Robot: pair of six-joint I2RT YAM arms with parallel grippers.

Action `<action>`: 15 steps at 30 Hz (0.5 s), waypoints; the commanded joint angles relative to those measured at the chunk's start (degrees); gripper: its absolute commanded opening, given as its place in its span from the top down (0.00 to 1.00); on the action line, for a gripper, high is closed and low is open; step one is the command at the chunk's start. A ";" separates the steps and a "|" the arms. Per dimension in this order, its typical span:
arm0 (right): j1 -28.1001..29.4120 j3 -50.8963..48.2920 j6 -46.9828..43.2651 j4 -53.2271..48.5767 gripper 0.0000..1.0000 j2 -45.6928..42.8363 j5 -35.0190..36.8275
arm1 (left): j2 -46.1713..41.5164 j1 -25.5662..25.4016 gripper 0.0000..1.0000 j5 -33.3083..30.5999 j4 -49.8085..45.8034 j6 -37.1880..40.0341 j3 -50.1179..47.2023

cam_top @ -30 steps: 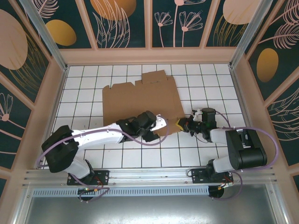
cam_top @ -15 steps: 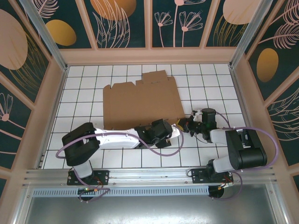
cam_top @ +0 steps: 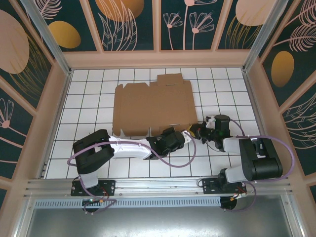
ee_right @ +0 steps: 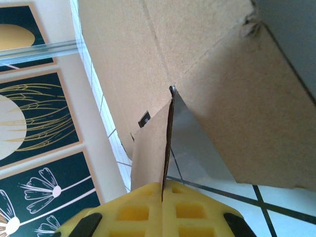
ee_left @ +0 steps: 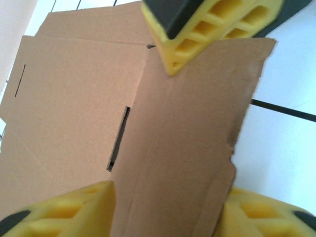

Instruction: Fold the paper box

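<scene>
Flat, unfolded brown cardboard paper box (cam_top: 153,106) on white tiled table (cam_top: 89,98), centre, toward the far side. Near right corner flap (ee_left: 187,128) raised off the table. At that flap, left gripper (ee_left: 168,207): jaws part-way apart, one yellow finger at each side edge, cardboard between. Firm hold or mere contact: cannot tell. Just beside it, right gripper (ee_right: 163,195): jaws together, clamped on the flap's thin upper corner. Narrow slot (ee_left: 118,140) cut along the fold line beside the flap.

Overhead, wrist close-ups; common paper box (cam_top: 153,106)
</scene>
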 commanded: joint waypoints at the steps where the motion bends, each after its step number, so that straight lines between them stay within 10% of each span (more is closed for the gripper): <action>1: -0.29 -0.84 0.70 0.37 1.00 -1.40 -1.04 | 1.18 0.52 0.64 -3.85 2.66 0.17 -0.74; 8: -0.45 -0.95 1.35 0.24 1.00 -2.37 -1.21 | 0.72 0.48 0.99 -6.93 3.67 0.43 -1.36; 15: -0.94 0.67 0.63 -5.83 0.86 -9.15 -0.09 | -1.33 0.52 1.00 -10.37 4.37 1.21 -1.86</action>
